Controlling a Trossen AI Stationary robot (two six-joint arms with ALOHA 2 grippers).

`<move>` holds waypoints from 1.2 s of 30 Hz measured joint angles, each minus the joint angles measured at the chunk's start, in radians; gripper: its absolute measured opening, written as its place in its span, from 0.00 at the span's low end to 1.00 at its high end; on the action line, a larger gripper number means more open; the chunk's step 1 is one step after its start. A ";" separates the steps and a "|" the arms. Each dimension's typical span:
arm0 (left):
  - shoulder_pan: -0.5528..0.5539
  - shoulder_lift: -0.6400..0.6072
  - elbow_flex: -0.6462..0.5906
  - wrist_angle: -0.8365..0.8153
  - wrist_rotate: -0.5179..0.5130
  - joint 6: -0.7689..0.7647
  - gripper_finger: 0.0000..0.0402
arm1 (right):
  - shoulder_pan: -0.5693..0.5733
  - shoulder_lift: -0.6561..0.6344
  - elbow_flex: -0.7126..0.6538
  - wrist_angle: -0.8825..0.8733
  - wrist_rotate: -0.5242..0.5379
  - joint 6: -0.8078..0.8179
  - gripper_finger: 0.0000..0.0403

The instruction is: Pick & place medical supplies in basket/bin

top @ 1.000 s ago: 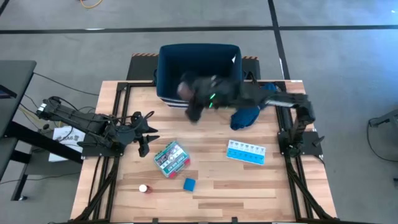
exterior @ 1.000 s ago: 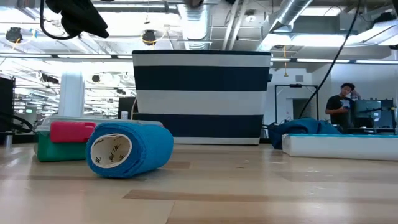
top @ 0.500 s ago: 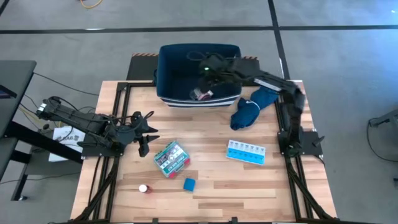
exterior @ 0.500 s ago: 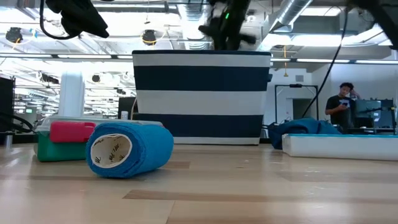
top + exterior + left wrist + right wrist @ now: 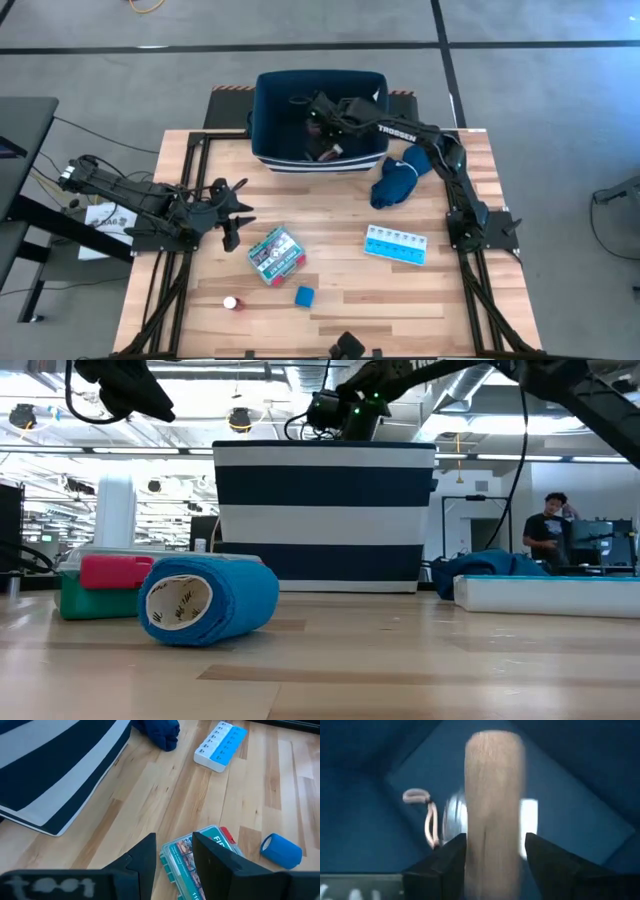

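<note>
My right gripper (image 5: 310, 105) reaches over the dark navy bin (image 5: 268, 120) at the table's far edge and is opening around a brown bar (image 5: 495, 795). In the low view it shows just above the striped bin's rim (image 5: 335, 415). My left gripper (image 5: 174, 857) waits open at the table's left, near the green-white-red box (image 5: 275, 254). The light blue pill organizer (image 5: 395, 244), a blue roll (image 5: 304, 296) and the tiny red-white bottle (image 5: 231, 302) lie on the table. A pink item (image 5: 417, 797) and pale items lie on the bin's floor. My right gripper is letting go of the brown bar between its two fingers (image 5: 442, 865), one on each long side near the bar's closer end (image 5: 495, 857). The bar runs along the fingers and sticks out ahead of them, down into the bin. It is clear of the bin's floor.
A soft blue cloth (image 5: 400, 178) lies heaped on the table right of the bin. The blue roll (image 5: 208, 600) lies on its side close to the low camera, the box (image 5: 100, 585) behind it. A person (image 5: 550, 525) stands far off in the room.
My right gripper has swung from the bin's near wall toward the table's far edge and down, over the bin's opening, then a little toward the left. It now shows above the bin's rim in the low view. The arm has stretched out.
</note>
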 joint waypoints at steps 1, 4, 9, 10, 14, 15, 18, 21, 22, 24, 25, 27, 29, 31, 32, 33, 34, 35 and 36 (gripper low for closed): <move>0.000 0.000 0.000 0.000 -0.001 0.000 0.28 | 0.001 -0.004 0.003 0.019 0.000 0.000 0.52; 0.000 0.000 0.000 0.000 -0.001 0.000 0.28 | 0.000 -0.034 0.051 -0.022 -0.011 0.000 0.56; 0.000 0.000 0.000 -0.005 0.001 0.000 0.28 | 0.027 -0.094 0.139 -0.020 -0.010 -0.017 0.58; 0.000 0.000 0.000 -0.006 0.000 0.000 0.28 | 0.038 -0.108 0.156 -0.018 -0.011 -0.018 0.58; 0.000 0.000 0.000 -0.006 0.000 0.000 0.28 | 0.096 -0.178 0.203 -0.017 -0.011 -0.033 0.57; 0.000 0.000 0.000 -0.006 0.000 0.000 0.28 | 0.114 -0.196 0.205 -0.019 -0.011 -0.046 0.57; 0.000 0.000 0.000 -0.006 0.005 0.000 0.28 | 0.179 -0.236 0.205 -0.021 -0.010 -0.079 0.56; 0.000 0.000 0.000 -0.006 0.005 0.000 0.28 | 0.254 -0.266 0.205 -0.024 -0.011 -0.119 0.56; 0.000 0.000 0.000 -0.006 0.006 -0.001 0.28 | 0.279 -0.274 0.205 -0.025 -0.012 -0.132 0.56; 0.000 0.000 0.000 -0.006 0.006 -0.001 0.28 | 0.331 -0.281 0.205 -0.032 -0.011 -0.171 0.56; 0.000 0.000 0.000 -0.006 0.006 -0.001 0.28 | 0.357 -0.282 0.205 -0.046 -0.011 -0.198 0.56; 0.000 0.000 0.000 -0.005 0.006 -0.001 0.28 | 0.412 -0.282 0.204 -0.072 -0.011 -0.260 0.56; 0.000 0.000 0.000 -0.005 0.006 -0.001 0.28 | 0.466 -0.282 0.204 -0.106 -0.012 -0.311 0.56; 0.000 0.000 0.000 -0.006 0.007 -0.001 0.28 | 0.515 -0.283 0.187 -0.121 -0.014 -0.356 0.56; 0.000 0.000 0.000 -0.005 0.007 -0.001 0.28 | 0.537 -0.283 0.172 -0.122 -0.014 -0.380 0.56; 0.000 0.000 0.000 -0.005 0.007 -0.001 0.28 | 0.558 -0.282 0.159 -0.125 -0.014 -0.402 0.56; 0.000 0.000 0.000 -0.005 0.007 -0.002 0.28 | 0.577 -0.280 0.151 -0.131 -0.014 -0.423 0.56; 0.000 0.000 0.000 -0.005 0.007 -0.002 0.28 | 0.595 -0.280 0.141 -0.128 -0.013 -0.444 0.56; 0.000 0.000 0.000 -0.005 0.007 -0.002 0.28 | 0.614 -0.281 0.127 -0.112 -0.012 -0.463 0.56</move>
